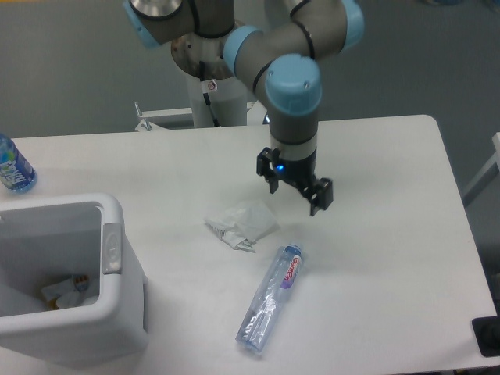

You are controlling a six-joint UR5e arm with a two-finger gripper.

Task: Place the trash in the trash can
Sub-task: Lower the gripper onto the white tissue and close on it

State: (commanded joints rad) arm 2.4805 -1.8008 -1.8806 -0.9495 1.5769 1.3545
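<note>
Flattened bottle [270, 298], red-and-purple label, lettering illegible.

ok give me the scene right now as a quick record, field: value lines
end effector: open, empty, above the table just right of the wrapper
crumpled white wrapper: on the table, not grasped
flattened clear bottle: lying on the table in front of the wrapper, red-and-purple label near its cap end
trash can: white bin at front left, some scraps already inside
blue-labelled water bottle: at the left edge, behind the bin
table: white
task state: neither piece of trash is in the bin yet
</note>
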